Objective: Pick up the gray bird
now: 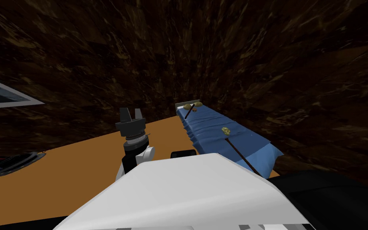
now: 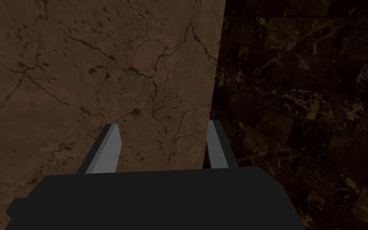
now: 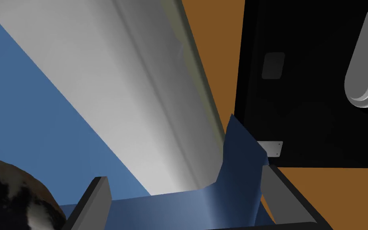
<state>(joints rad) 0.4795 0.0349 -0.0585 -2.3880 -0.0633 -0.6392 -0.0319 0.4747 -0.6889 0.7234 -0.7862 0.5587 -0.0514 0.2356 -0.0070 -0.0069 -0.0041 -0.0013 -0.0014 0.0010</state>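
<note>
Right gripper (image 3: 185, 175) fingers are being held apart, with nothing between them but a raised fold of the blue bed cover (image 3: 39, 119), and the hand is being carried low over that cover. A rounded thing mottled in dark, white and brown, taken to be the bird (image 3: 7, 195), is lying on the cover just beside one finger (image 3: 97, 197), outside the gap rather than within it. A pale grey-white band (image 3: 131, 88) is running alongside the cover, with the orange floor (image 3: 219, 60) beyond. In the head view the bed (image 1: 207, 123) is lying ahead and to the right; the small pale things on it are too small to be told apart. The left gripper (image 1: 130, 114) is being held raised over the floor, its fingers also apart and empty.

The step in hand is being judged as the final approach, the grasp not yet being made. The next move is being judged to call for a sideways shift of the hand, so that the bird is brought between the fingers before they are lowered and closed. The fold of cover is being judged a risk, since it could be pinched instead.
</note>
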